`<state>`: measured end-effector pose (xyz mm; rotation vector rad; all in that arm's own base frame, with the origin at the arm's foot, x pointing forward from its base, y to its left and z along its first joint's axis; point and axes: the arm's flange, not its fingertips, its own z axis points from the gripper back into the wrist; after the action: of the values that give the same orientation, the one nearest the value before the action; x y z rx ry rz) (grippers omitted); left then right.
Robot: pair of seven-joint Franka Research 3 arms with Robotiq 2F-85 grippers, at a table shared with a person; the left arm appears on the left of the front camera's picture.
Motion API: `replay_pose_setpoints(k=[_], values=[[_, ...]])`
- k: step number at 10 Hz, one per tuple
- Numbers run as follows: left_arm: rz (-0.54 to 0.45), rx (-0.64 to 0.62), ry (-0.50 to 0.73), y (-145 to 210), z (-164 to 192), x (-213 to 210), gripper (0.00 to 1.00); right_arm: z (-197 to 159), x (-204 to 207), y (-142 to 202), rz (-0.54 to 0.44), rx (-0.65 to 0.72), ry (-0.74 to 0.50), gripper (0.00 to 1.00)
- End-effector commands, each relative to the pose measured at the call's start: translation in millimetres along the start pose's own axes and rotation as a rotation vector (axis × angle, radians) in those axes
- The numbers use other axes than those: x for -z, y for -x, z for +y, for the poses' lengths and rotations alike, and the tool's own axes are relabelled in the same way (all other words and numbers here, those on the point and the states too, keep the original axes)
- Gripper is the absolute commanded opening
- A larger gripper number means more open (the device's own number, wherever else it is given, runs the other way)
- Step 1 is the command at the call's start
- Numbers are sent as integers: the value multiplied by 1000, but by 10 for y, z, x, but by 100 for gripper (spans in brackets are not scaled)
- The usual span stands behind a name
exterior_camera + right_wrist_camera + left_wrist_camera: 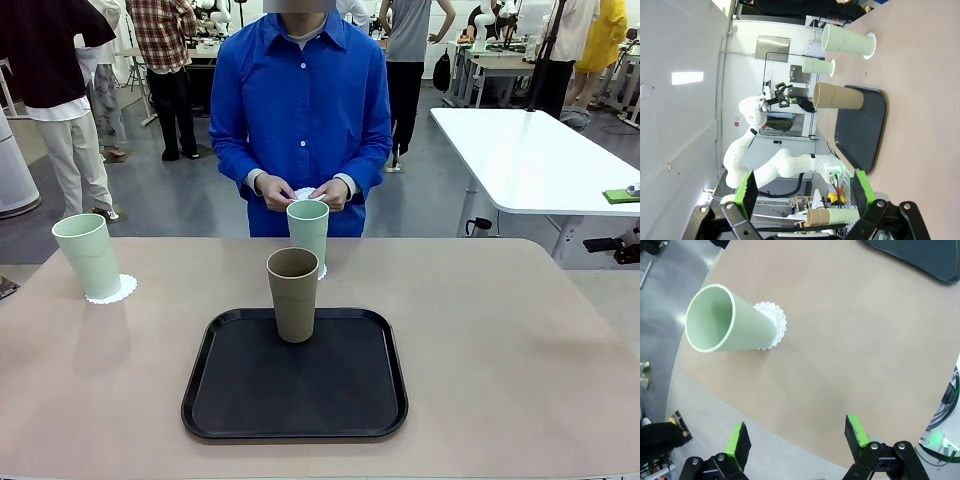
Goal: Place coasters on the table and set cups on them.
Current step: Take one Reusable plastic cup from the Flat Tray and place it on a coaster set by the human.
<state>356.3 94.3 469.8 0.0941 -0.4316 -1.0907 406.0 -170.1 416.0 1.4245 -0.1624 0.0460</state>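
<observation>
Standing beyond left fingers (739, 445): mint cup (725, 322)

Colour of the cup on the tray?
Brown-tan cup on the black tray; front view shows it best.

In the front view the brown cup (292, 295) stands before the middle mint cup (308, 222) and hides its foot. Of the middle coaster (322, 271) beneath it, only a sliver of lace shows at the right. The person's hands (276, 192) close over a white lace piece (304, 193), mostly covered by fingers and that cup's rim; I cannot tell whether it is one coaster or several. The surface (500, 350) runs off the left, right and bottom edges. From my left wrist, the left mint cup (730, 322) covers half the left coaster (777, 325), and the tray (920, 255) is cut to one corner by the top edge.
</observation>
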Motion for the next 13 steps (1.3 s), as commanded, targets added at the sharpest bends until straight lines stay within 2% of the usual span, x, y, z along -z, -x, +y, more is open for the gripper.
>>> replay_pose_setpoints(k=[1, 8, 9, 10, 11, 12, 13], values=[[30, -17, 7, 62, 14, 65, 100, 15, -2, 18, 0, -6, -6, 100], [18, 2, 11, 89, 20, 50, 100, 15, -2, 18, 0, -6, -6, 100], [71, -178, -45, -123, -126, -263, 100, 15, -2, 18, 0, -6, -6, 100], [197, -397, -64, -279, -331, -355, 100, 15, -2, 18, 0, -6, -6, 100], [277, -543, -3, -414, -599, -423, 100, 15, -2, 18, 0, -6, -6, 100], [304, -567, 210, -683, -705, -587, 100, 15, -2, 18, 0, -6, -6, 100], [322, -636, 304, -801, -686, -678, 100, 15, -2, 18, 0, -6, -6, 100]])
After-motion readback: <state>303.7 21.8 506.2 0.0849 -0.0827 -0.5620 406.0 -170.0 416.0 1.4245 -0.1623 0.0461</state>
